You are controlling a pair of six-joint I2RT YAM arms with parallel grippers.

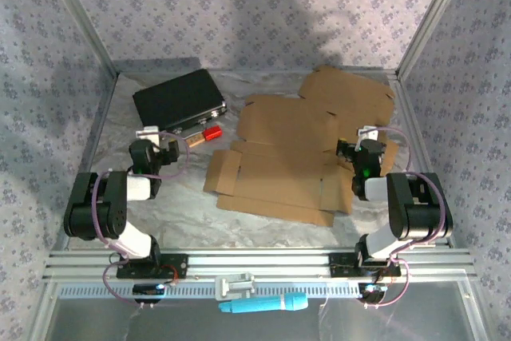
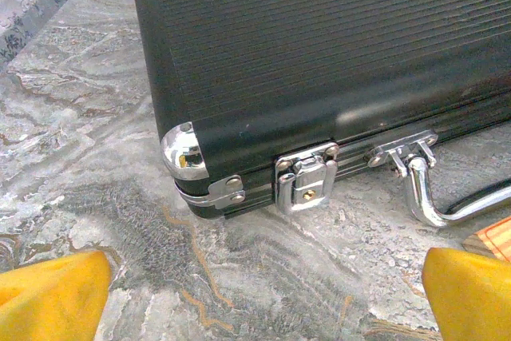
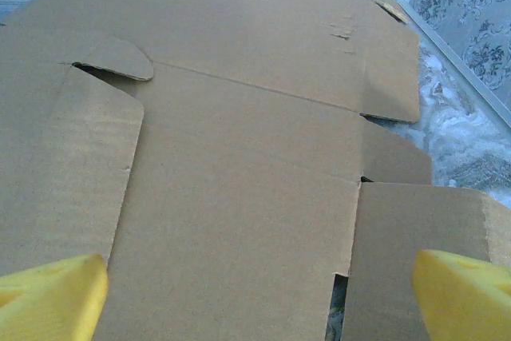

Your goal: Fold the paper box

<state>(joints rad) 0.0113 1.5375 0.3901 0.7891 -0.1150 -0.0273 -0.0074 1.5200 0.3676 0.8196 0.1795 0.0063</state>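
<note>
both released, empty: right gripper (image 3: 259, 297) spread over the flat paper box (image 3: 239, 157) lying under and ahead of it, left gripper (image 2: 263, 297) spread facing the black case (image 2: 319, 53) just ahead; risk, lifting one side unpinned could skid the whole box toward that case.

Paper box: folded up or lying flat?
Flat. The paper box lies spread on the table, its flaps out level, none standing.
</note>
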